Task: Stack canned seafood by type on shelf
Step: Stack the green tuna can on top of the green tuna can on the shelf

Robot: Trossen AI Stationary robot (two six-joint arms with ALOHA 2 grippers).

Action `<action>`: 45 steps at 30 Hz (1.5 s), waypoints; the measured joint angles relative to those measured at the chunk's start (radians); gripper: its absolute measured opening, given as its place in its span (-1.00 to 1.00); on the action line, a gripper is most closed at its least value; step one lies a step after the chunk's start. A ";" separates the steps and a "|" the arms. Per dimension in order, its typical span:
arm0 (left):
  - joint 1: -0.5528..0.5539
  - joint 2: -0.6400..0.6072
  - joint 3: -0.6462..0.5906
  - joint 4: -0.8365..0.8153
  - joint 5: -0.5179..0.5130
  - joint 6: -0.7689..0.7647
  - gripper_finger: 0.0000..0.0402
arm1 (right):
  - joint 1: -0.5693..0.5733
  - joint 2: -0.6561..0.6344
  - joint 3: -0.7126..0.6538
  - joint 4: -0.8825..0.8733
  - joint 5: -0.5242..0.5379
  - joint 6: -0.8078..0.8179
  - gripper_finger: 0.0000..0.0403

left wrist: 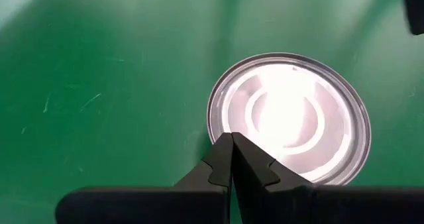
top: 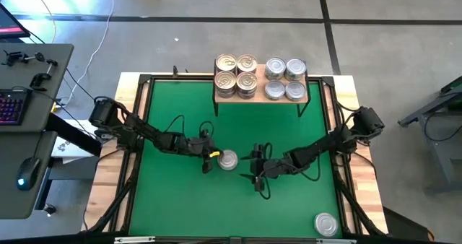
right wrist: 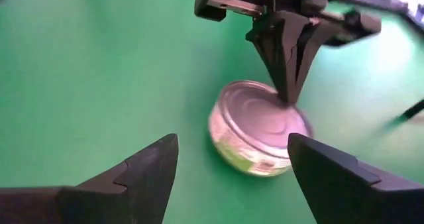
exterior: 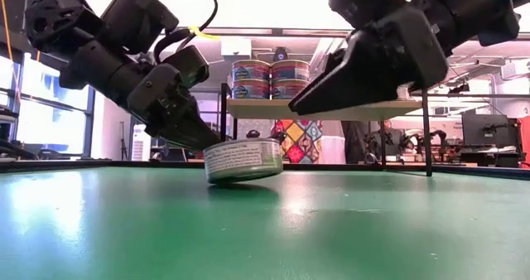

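A silver-lidded can [top: 227,159] lies on the green mat [top: 173,201] at mid-table, tilted in the low view [exterior: 243,160]. My left gripper [top: 210,157] is shut, its tips on the can's lid. My right gripper [right wrist: 232,141] stands open just to the can's right, touching nothing; the can lies ahead of its fingers. At the far edge stands the shelf [top: 261,99], with gold-lidded cans [top: 236,76] stacked on its left half and silver-lidded cans [top: 285,79] on its right half. My left gripper presses its shut fingertips [left wrist: 232,141] down on the lid's edge [right wrist: 289,103], on the side toward the table's left. The fingers slant down from the left. The can tilts, its left edge on the mat and its right side [exterior: 277,168] raised a little.
One more silver-lidded can [top: 325,224] sits at the mat's near right corner. A black frame and wooden table border [top: 346,92] ring the mat. A desk with a keyboard and mouse [top: 29,172] stands off the table's left side.
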 joint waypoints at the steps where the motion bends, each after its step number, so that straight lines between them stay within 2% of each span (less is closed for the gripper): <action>1: 0.000 0.000 0.000 0.002 0.001 0.001 -1.00 | 0.000 0.000 0.000 0.000 0.002 -0.053 0.38; 8: -0.001 0.001 0.000 0.003 0.001 0.004 -1.00 | -0.006 0.056 0.000 0.004 0.001 -0.419 0.38; 13: -0.001 0.001 0.000 0.003 -0.001 0.003 -1.00 | -0.020 0.123 0.023 0.020 0.092 -0.535 0.38; 17: 0.006 0.001 -0.001 0.003 0.008 0.002 -1.00 | -0.039 0.170 0.095 -0.011 0.088 -0.650 0.38; 20: 0.012 0.001 -0.001 0.004 0.013 0.001 -1.00 | -0.053 0.214 0.169 -0.108 0.087 -0.726 0.38; 24: 0.012 0.001 -0.001 0.006 0.011 0.001 -1.00 | -0.072 0.269 0.275 -0.189 0.099 -0.761 0.34; 28: 0.013 0.003 -0.002 0.009 0.011 0.001 -1.00 | -0.079 0.305 0.354 -0.268 0.145 -0.705 0.08; 32: 0.001 -0.010 -0.003 0.006 0.006 -0.005 -1.00 | -0.055 0.299 0.403 -0.406 0.202 -0.508 -0.44; 36: -0.032 -0.036 -0.008 -0.046 -0.048 -0.014 -1.00 | 0.008 0.231 0.419 -0.650 0.251 -0.305 -0.43; 39: -0.052 -0.054 -0.004 -0.057 -0.121 -0.023 -1.00 | 0.080 0.156 0.417 -0.829 0.355 -0.154 -0.43; 45: -0.077 -0.054 -0.002 -0.053 -0.185 -0.023 -1.00 | 0.215 -0.078 0.418 -1.136 0.555 0.063 -0.43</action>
